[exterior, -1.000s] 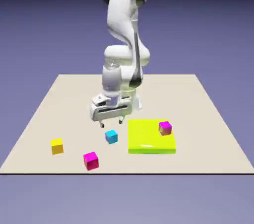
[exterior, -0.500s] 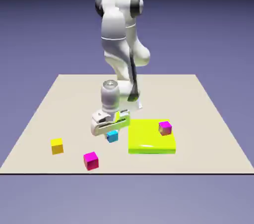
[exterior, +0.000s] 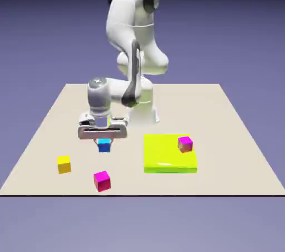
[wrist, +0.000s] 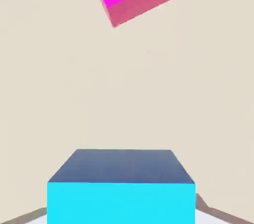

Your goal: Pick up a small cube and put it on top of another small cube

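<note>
The glossy blue cube has shifted toward the tabletop's left edge, pinched in your nearly closed claw. Looks like carrying stage; next, pick a target cube and line up above it.

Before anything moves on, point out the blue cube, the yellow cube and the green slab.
Blue cube [wrist: 121,204]: hand view, on its bright upper face.
Yellow cube [exterior: 64,165]: exterior view, on its side facing the camera.
Green slab [exterior: 161,153]: exterior view, on its bare top.
</note>
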`<state>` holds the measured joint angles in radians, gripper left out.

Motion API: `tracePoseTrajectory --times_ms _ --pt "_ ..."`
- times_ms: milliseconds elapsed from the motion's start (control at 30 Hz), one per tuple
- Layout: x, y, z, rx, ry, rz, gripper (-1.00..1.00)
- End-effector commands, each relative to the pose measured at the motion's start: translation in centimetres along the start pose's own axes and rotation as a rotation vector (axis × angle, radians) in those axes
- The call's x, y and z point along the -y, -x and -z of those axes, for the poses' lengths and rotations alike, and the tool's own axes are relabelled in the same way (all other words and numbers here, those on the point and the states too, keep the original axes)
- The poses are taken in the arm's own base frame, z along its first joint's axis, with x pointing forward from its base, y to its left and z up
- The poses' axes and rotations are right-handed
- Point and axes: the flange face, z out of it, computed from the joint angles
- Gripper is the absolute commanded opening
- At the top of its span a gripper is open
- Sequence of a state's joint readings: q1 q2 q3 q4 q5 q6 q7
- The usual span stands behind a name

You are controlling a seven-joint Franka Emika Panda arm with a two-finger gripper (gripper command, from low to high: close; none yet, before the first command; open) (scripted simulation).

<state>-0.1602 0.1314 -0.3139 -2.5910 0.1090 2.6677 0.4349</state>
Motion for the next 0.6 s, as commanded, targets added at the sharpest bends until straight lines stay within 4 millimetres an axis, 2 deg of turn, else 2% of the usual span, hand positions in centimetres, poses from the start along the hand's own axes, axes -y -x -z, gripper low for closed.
tracePoseTrajectory --times_ms 0,200,233,267,400,433,467,500,567 --pt "-0.6 -1.6 0.4 0.001 -0.001 -0.079 -1.0" --pt "-4.8 -10.3 3.4 -0.012 -0.014 -0.536 -1.0" --pt "-5.5 -11.4 3.9 -0.016 -0.016 -0.595 -1.0" --pt "-5.5 -11.4 3.9 -0.016 -0.016 -0.595 -1.0" --pt "-5.4 -11.6 -2.1 -0.017 -0.017 -0.594 -1.0" --pt "-5.4 -11.6 -3.1 -0.016 -0.016 -0.595 -1.0" --pt "-5.4 -11.6 -3.1 -0.016 -0.016 -0.595 1.0" --pt "-5.4 -11.6 -3.1 -0.016 -0.016 -0.595 1.0" --pt "-5.3 -11.6 0.1 -0.017 -0.017 -0.593 1.0"
